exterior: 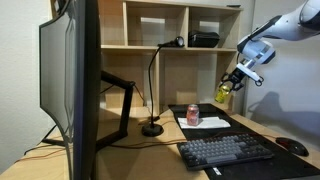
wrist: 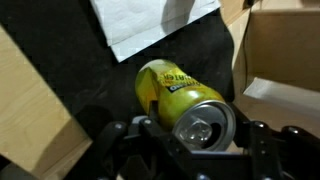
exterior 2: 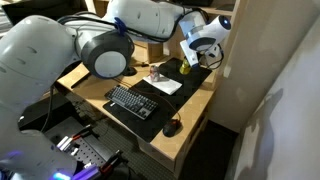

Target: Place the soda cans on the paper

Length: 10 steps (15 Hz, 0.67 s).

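Gripper (exterior: 227, 88): clenched on the yellow-green soda can (exterior: 221, 96), which it held in the air above the right part of the desk. In the wrist view this can lay over the black mat (wrist: 85, 75), with a corner of the paper beyond it.

Left to right in an exterior view:
- monitor (exterior: 70, 80)
- desk lamp (exterior: 152, 85)
- pink-red soda can (exterior: 193, 115), upright on the white paper (exterior: 210, 122)
- keyboard (exterior: 225, 151)
- mouse (exterior: 293, 146)
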Available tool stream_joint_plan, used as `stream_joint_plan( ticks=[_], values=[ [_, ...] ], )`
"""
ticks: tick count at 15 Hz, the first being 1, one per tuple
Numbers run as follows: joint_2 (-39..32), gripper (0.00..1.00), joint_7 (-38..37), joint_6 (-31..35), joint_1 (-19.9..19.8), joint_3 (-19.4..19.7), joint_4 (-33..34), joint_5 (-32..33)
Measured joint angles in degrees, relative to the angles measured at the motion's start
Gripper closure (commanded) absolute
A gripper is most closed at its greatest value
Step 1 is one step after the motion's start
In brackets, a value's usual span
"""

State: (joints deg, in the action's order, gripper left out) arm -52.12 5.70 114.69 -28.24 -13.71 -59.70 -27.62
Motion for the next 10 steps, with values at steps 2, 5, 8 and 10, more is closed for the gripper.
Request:
stream_joint_plan(
  ticks=[2, 5, 8, 10],
  values=[
    [2.6, 0.6, 3.0, -3.0, 0.5, -1.9, -2.4, 0.2],
    [7.4, 0.6, 9.5, -5.3, 0.7, -3.3, -9.0, 1.0],
    [12.7, 0.6, 17.1, -5.1, 2.4, -0.1, -16.9, 1.1],
    [15.5, 0.6, 21.8, -2.3, 3.9, 2.3, -22.1, 1.2]
  ],
)
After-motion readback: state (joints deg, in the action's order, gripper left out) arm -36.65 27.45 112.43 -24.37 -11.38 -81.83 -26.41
